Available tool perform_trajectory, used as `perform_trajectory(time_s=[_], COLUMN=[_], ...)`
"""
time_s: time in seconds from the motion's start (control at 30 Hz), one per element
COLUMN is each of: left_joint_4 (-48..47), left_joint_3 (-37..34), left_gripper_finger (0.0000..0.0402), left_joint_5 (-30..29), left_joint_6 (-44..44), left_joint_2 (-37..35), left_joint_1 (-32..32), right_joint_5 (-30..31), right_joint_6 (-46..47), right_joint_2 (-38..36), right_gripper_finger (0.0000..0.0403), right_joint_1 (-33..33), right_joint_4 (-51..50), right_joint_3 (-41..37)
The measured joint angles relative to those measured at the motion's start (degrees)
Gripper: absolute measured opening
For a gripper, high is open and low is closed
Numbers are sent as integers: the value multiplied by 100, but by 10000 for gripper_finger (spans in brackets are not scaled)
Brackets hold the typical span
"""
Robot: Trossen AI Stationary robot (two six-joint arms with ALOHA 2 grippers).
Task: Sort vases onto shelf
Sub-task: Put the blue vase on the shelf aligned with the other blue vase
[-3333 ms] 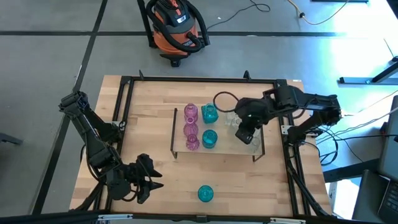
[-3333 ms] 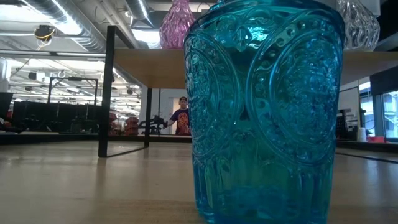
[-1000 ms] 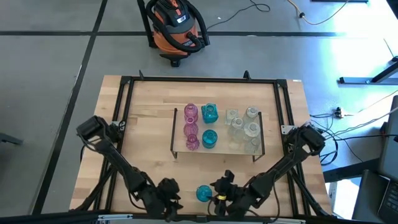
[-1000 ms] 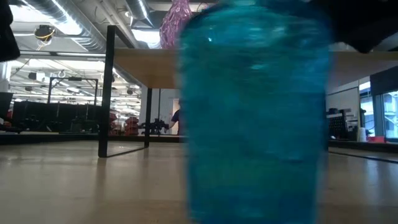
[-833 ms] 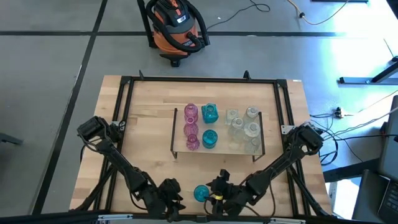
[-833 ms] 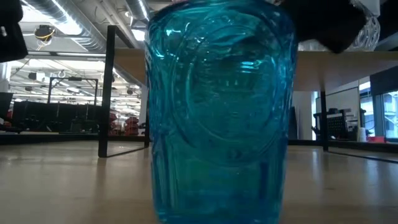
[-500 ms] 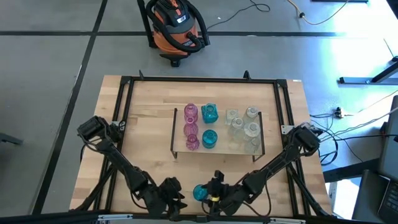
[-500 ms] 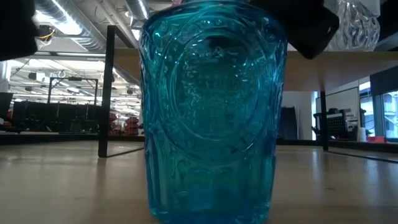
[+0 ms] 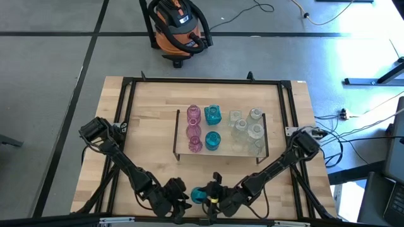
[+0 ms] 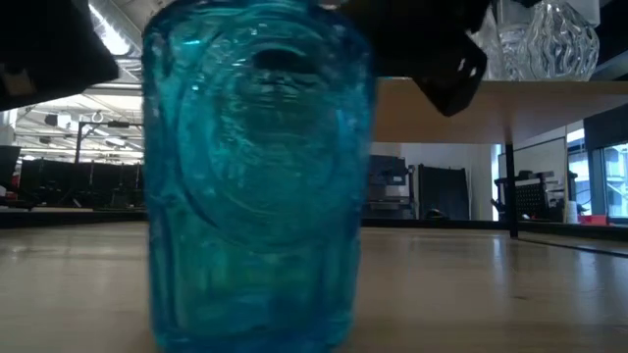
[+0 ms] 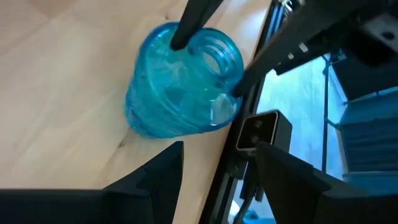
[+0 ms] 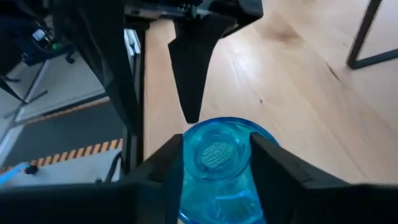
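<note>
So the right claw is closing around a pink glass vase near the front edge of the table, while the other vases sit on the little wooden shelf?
Not pink. The glass vase between the right gripper's fingers is teal-blue, as the right wrist view shows. The rest holds: it stands near the table's front edge, and the other vases sit on the low light-wood shelf.

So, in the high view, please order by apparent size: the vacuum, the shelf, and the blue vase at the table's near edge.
1. Shelf, largest.
2. Vacuum.
3. Blue vase, smallest, partly hidden by the right tool.
</note>
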Motion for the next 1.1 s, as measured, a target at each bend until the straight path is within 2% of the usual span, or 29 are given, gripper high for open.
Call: perform_trajectory(time_s=[0.17, 0.3, 0.37, 0.57, 0.67, 0.83, 1.0, 1.1], left_joint_4=[-10, -11, -13, -22, -28, -46, -51, -60], left_joint_3=[0, 0, 0, 0, 0, 0, 0, 0], left_gripper_finger=[195, 195, 195, 195, 195, 195, 195, 195], left_joint_5=[162, 201, 272, 414, 420, 414, 412, 418], left_joint_6=[15, 48, 131, 170, 296, 445, 471, 731], left_joint_2=[0, -2, -2, -2, -2, -2, -4, -4], left_joint_1=[0, -28, -37, -57, -65, -59, -61, -60], right_joint_5=[-93, -123, -182, -62, -18, -5, -122, -78], right_joint_6=[176, 66, -6, -324, -364, -91, 663, 1167], right_joint_2=[43, 69, 86, 107, 73, 84, 79, 80], right_gripper_finger=[84, 77, 75, 29, 2, 12, 12, 27], right_joint_1=[-12, -10, -8, -2, -6, -6, 95, 328], right_joint_4=[154, -7, -286, -1816, -2048, -2250, -2994, -3160], right_joint_3=[4, 239, 486, 1489, 1771, 1788, 1789, 1782])
